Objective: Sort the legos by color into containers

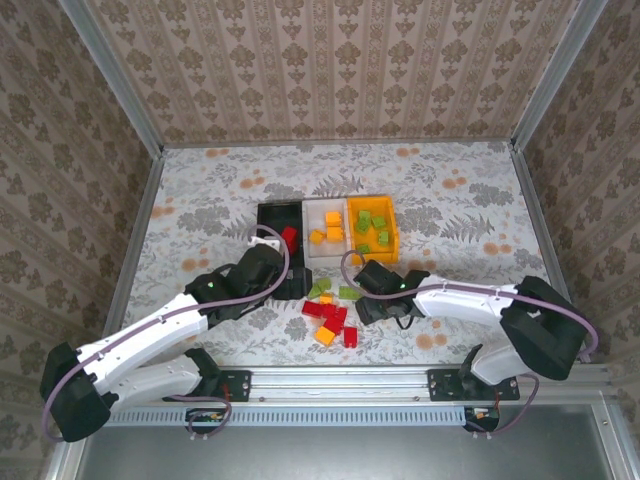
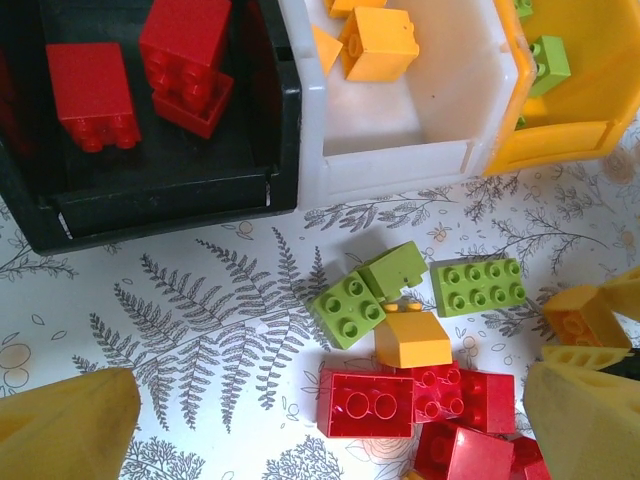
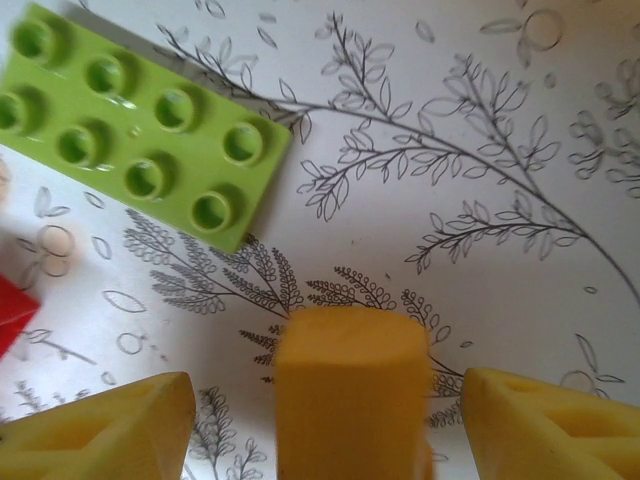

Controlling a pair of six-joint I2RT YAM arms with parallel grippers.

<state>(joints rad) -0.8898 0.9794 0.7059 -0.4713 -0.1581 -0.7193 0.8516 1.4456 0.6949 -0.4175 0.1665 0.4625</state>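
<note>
The containers stand joined in a row: black bin (image 1: 277, 240) with red legos (image 2: 185, 50), white bin (image 1: 325, 238) with orange-yellow legos (image 2: 378, 42), orange bin (image 1: 373, 228) with green ones (image 2: 549, 60). In front of them lies a loose pile: red bricks (image 2: 366, 402), green bricks (image 2: 348, 308), a flat green plate (image 3: 140, 130) and an orange-yellow brick (image 2: 410, 338). My left gripper (image 2: 325, 430) hangs open over the pile's left part. My right gripper (image 3: 330, 430) stands open around an orange-yellow brick (image 3: 352, 395), with a gap on each side of it.
The patterned tablecloth (image 1: 200, 215) covers the table. A metal frame and wallpapered walls (image 1: 330, 70) close it in on three sides. Both arms meet near the front middle, close to each other at the pile.
</note>
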